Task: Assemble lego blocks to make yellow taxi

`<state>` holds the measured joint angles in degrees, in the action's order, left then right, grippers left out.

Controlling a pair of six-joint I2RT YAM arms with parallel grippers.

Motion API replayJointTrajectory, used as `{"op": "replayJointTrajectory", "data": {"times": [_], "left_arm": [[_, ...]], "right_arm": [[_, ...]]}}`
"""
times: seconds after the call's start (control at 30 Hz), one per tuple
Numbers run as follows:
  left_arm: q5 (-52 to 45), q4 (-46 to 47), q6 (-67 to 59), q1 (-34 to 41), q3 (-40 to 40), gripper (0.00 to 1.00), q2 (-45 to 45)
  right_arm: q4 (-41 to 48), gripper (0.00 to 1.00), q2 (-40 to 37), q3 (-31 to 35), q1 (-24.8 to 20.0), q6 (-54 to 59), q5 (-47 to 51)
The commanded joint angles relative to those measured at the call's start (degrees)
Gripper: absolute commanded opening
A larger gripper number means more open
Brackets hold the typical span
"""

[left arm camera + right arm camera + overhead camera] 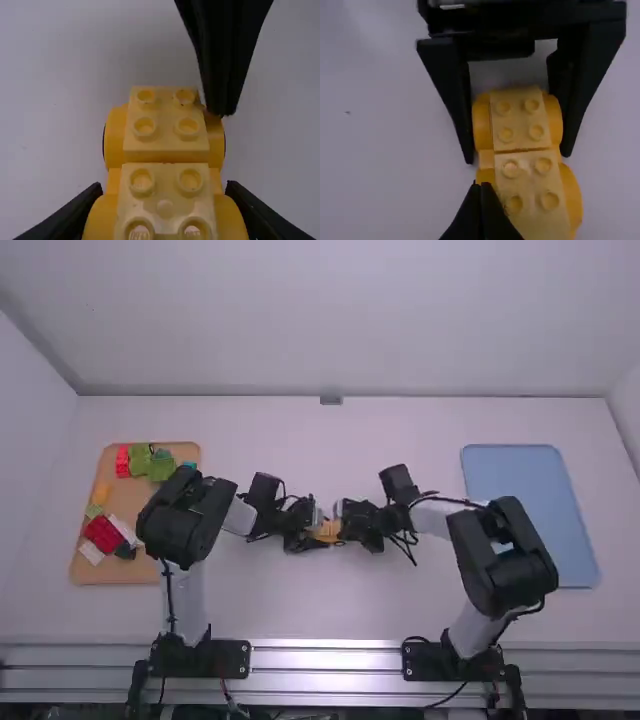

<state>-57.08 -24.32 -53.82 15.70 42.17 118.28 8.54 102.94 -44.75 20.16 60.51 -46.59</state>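
Here on my left, a tan tray (128, 502) sits on the white bench (300, 612)! In its far corner, a bright red block (122, 462), with green blocks (161, 467) right beside it and a bit of a teal block (189, 465) next along! Nearer me in that same tray, a pale green block (94, 511), then a bigger red block (103, 534), a white block (90, 553) and a dark block (125, 552) close by! Way over on my right, a blue tray (535, 510)! Small grey fitting (331, 400) at the far edge, pale wall (330, 325) behind, metal rails (325, 657) along my near side!
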Motion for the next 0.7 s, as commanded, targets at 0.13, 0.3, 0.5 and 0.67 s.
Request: {"op": "replayJointTrajectory", "data": {"times": [0.13, 0.3, 0.5, 0.67], "left_arm": [[7.23, 1.73, 1.51, 0.04, -0.96, 0.39, 0.96], [7.19, 1.75, 1.53, 0.04, -0.96, 0.39, 0.96], [7.21, 1.75, 1.57, 0.04, -0.98, 0.38, 0.96], [7.21, 1.70, 1.55, 0.07, -0.96, 0.37, 0.96]], "right_arm": [[6.71, 0.00, -2.91, -4.20, -5.20, 12.63, -11.30], [0.61, 0.00, -1.03, -3.15, -3.67, 3.63, -3.39], [-0.59, 0.00, 2.03, -3.28, 0.50, -2.21, 5.99], [-0.76, 0.00, 2.84, -3.28, 2.73, -3.67, 8.79]]}}
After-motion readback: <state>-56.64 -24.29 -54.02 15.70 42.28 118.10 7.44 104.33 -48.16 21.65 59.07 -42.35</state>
